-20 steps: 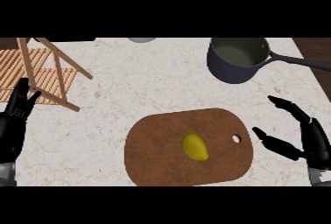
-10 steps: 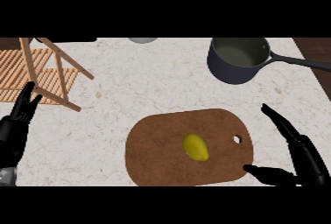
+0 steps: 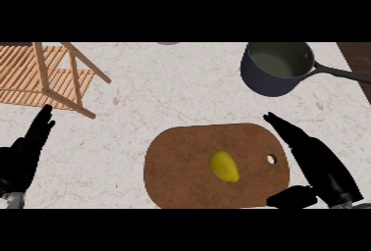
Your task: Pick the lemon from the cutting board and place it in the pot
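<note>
Since nothing is in either hand yet, we judge this to be the reach step, the grasp not begun. Nearest us, at the lower right, our right hand point(image 3: 319, 166) lies over the right rim of the cutting board point(image 3: 181, 166). Its fingers are straight and point up and to the left, the thumb is spread low toward the board's near corner, and it holds nothing. At the lower left our left hand point(image 3: 25, 157) rests open over the counter point(image 3: 159, 88), fingers up, well apart from the board and empty too.

A little further out, the lemon point(image 3: 225, 166) lies on its side near the middle of the brown board, its long axis running roughly near to far. It sits left of the board's hanging hole point(image 3: 271, 159) and clear of our right fingers, with bare wood between them.

The next move, as we see it, calls for the right hand to swing left over the fruit, come down with fingers on one flank and thumb on the other, and close round it. A smooth oval of this kind may roll, so we would take it across its short width.

Furthest off stand a wooden rack point(image 3: 43, 73) at the upper left and the pot point(image 3: 268, 81) at the upper right. The pot is dark and upright, its mouth open, its handle point(image 3: 340, 73) pointing right, and it is well apart from the board. The carry would go up and away from us, with a lift high enough to clear the rim.

We can read no brand, label or writing anywhere.
</note>
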Controlling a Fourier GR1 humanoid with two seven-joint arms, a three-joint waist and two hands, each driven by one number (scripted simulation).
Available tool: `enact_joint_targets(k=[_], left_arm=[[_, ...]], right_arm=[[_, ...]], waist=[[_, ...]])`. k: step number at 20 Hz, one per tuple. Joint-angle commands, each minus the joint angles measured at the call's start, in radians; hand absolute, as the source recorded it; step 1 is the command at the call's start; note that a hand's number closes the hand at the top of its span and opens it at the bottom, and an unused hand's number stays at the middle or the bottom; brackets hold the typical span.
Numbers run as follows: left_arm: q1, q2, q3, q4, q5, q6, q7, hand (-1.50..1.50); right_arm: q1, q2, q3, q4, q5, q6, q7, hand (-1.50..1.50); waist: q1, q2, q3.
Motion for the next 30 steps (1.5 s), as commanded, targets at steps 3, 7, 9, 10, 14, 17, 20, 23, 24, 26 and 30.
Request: enact_joint_targets(k=[3,7,9,10,14,17,20,23,24,26,30], left_arm=[[-0.045,-0.037,-0.022,0.052,-0.028,0.019,0.034,0.0],[-0.06,-0.047,-0.013,0.081,-0.048,0.029,0.023,0.0],[-0.019,-0.054,-0.016,0.059,-0.046,0.005,0.002,0.0],[-0.035,-0.017,0.033,0.064,-0.008,-0.035,0.007,0.0],[0.036,-0.04,0.016,-0.032,-0.048,0.003,0.041,0.0],[-0.039,-0.018,0.062,0.048,-0.02,-0.039,0.043,0.0],[0.02,-0.036,0.044,0.019,-0.042,-0.041,0.007,0.0],[-0.012,-0.061,0.04,0.044,-0.064,-0.026,0.025,0.0],[0.011,-0.039,0.077,0.047,-0.032,-0.066,0.002,0.0],[-0.028,-0.096,0.046,0.084,-0.071,-0.019,0.002,0.0],[-0.038,-0.08,0.049,0.035,-0.097,-0.023,0.058,0.0]], right_arm=[[-0.201,0.064,0.115,-0.003,-0.093,0.292,0.354,-1.5],[-0.353,0.171,0.116,0.075,-0.215,0.432,0.541,-1.5],[-0.39,0.238,0.101,0.157,-0.225,0.436,0.55,-1.5],[-0.382,0.25,0.103,0.185,-0.229,0.433,0.542,-1.5],[-0.415,0.313,0.123,0.206,-0.23,0.453,0.59,-1.5],[-0.431,0.342,0.182,0.259,-0.166,0.432,0.617,-1.5],[-0.455,0.332,0.153,0.388,-0.144,0.447,0.532,-1.5],[-0.496,0.38,0.154,0.382,-0.166,0.489,0.612,-1.5],[-0.473,0.381,0.151,0.392,-0.135,0.461,0.577,-1.5],[-0.443,0.405,0.196,0.376,-0.124,0.456,0.607,-1.5],[-0.474,0.467,0.183,0.494,-0.085,0.441,0.573,-1.5]], waist=[[0.001,0.004,-0.002],[-0.002,0.003,-0.001],[-0.007,0.001,0.001],[-0.01,0.0,0.001],[-0.012,-0.003,0.002],[-0.02,-0.002,0.001],[-0.013,-0.001,0.002],[-0.021,-0.002,0.002],[-0.02,-0.002,0.002],[-0.028,-0.002,0.002],[-0.021,-0.001,0.002]])
